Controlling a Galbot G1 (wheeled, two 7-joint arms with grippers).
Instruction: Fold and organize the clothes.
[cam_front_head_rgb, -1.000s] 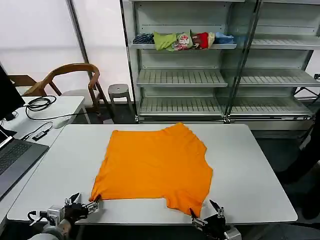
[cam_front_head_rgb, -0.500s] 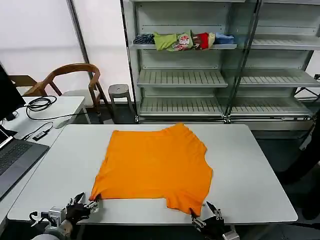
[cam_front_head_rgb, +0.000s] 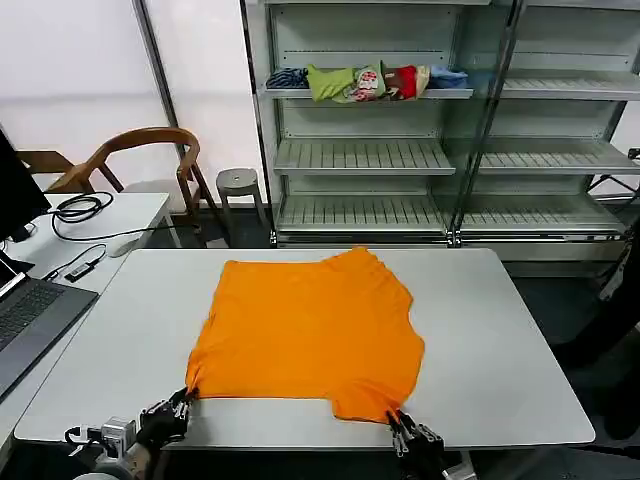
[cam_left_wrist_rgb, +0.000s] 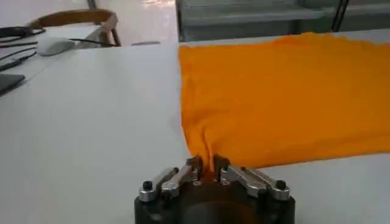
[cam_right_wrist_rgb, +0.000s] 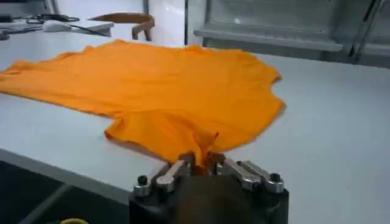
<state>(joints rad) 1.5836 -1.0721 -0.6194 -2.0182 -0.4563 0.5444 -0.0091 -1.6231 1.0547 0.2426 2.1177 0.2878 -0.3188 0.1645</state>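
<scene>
Orange fabric covers the middle of the white table (cam_front_head_rgb: 500, 330): it is the T-shirt (cam_front_head_rgb: 310, 330), spread flat with the plain face up, and we see no lettering on this side. Its near side edge lies along the table edge closest to us, and the far part reaches towards the shelving unit (cam_front_head_rgb: 400, 150) behind the table.

Our left gripper (cam_front_head_rgb: 178, 405) is at the near left corner of the shirt. From the left wrist camera, its fingers (cam_left_wrist_rgb: 195, 165) are drawn close together with a small pinch of orange cloth between them, so we judge that it holds the corner. Our right gripper (cam_front_head_rgb: 405, 428) is at the near right corner, where the short sleeve hangs a little lower than the side edge. From the right wrist camera, it is also narrowed on a fold of the cloth, so it grips the shirt too.

As for progress, we think the task is at its very beginning. The shirt is laid out and both near corners are taken, but no fold is made yet; the cloth is in one single layer. What remains is nearly everything: to lift the near edge and bring it over, to fold again to a compact shape, and then to put it away. On an upper shelf there is a bundle of other garments (cam_front_head_rgb: 365, 80), well apart from the table.
</scene>
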